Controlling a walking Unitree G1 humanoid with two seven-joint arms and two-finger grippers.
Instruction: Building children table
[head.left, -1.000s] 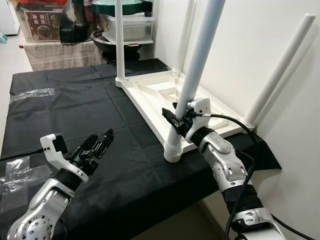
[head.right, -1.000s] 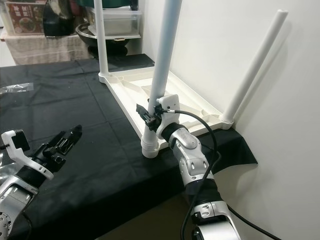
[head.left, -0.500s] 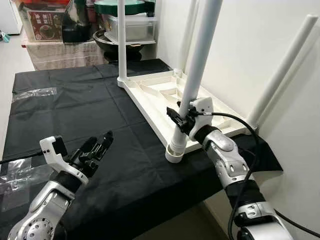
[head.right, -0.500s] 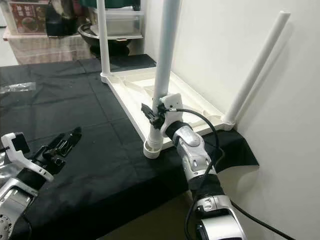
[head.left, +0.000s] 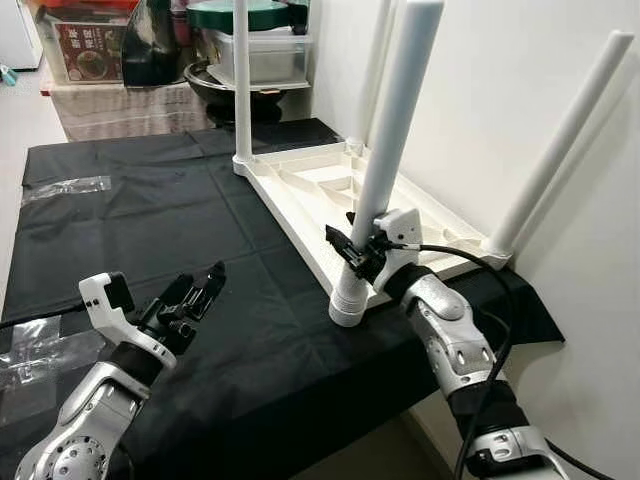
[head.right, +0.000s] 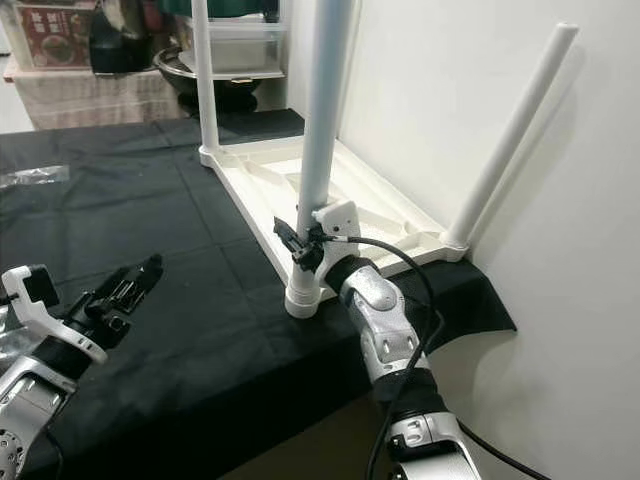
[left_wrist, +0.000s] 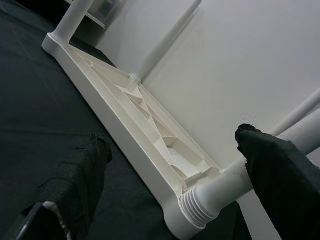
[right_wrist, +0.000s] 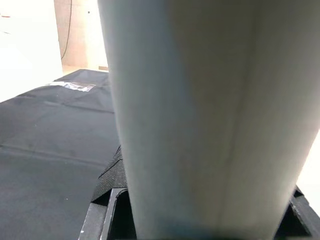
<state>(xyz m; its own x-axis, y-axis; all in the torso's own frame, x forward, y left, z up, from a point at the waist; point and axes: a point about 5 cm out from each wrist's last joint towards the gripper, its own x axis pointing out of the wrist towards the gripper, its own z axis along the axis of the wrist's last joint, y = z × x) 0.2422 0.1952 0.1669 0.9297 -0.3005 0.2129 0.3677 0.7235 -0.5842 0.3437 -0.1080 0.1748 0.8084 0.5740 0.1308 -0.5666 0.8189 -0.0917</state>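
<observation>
The white plastic children's table (head.left: 340, 190) lay upside down on the black cloth (head.left: 150, 220) that covered the work surface, its ribbed underside facing up and its far edge close against the white wall (head.left: 500, 90). Four white legs stood up from its corners. The right gripper (head.left: 352, 256) was clamped around the near leg (head.left: 385, 160) low down, just above the ribbed collar where that leg met the tabletop's corner; in the right wrist view the leg sat tight between the black fingers (right_wrist: 112, 182). The left gripper (head.left: 197, 290) hovered over the cloth, apart from the table and to its left, its fingers spread wide and holding nothing; in the left wrist view the two black fingertips (left_wrist: 82, 170) framed the near corner of the table. A clear plastic bag (head.left: 62, 188) lay on the cloth's far left, and boxes and containers (head.left: 250, 45) were stacked behind the table
</observation>
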